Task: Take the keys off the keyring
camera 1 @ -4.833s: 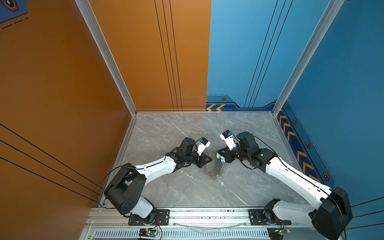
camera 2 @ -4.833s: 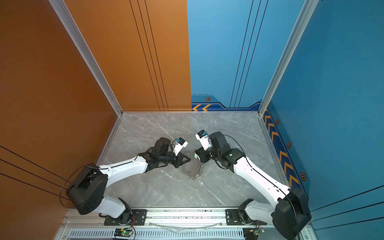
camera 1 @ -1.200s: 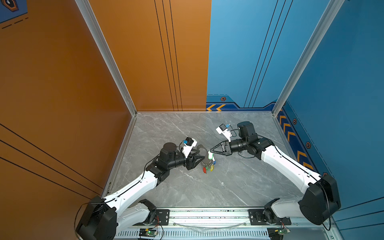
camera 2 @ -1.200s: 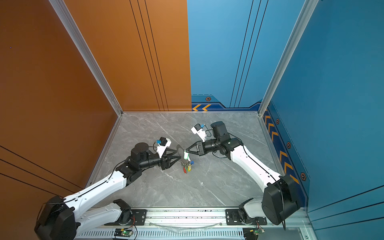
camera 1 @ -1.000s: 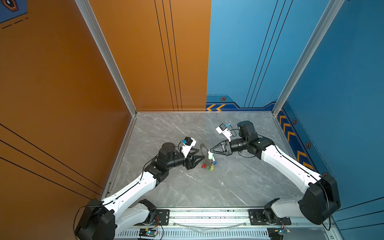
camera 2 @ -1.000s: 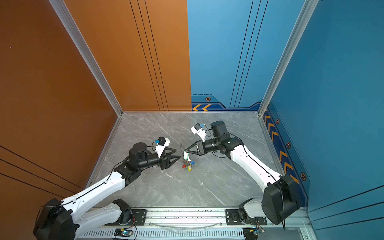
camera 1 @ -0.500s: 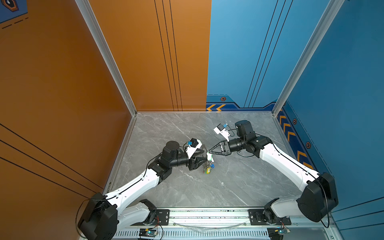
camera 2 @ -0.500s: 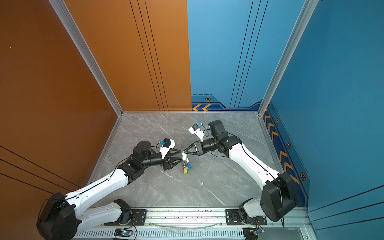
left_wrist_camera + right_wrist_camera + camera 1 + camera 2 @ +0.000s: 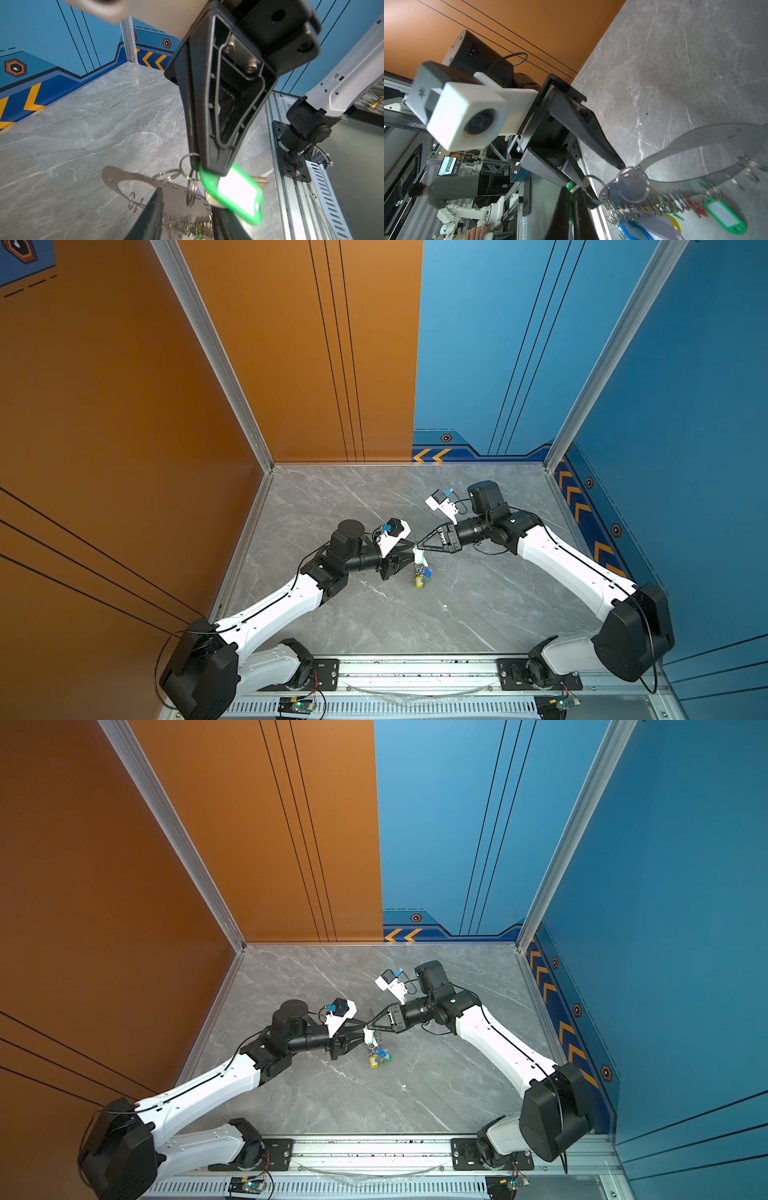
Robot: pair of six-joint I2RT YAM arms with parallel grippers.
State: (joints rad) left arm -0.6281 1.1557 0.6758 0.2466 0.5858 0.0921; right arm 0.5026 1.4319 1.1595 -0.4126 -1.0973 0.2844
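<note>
Left wrist, one keyring (image 9: 126,176), one gripped green tag (image 9: 239,193)

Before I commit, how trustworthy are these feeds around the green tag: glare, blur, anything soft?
Left wrist view: green tag glows, its label blown out white by glare. Right wrist view: keyring looks smeared and semi-transparent. Both top views: sharp, evenly lit, keys tiny.
</note>
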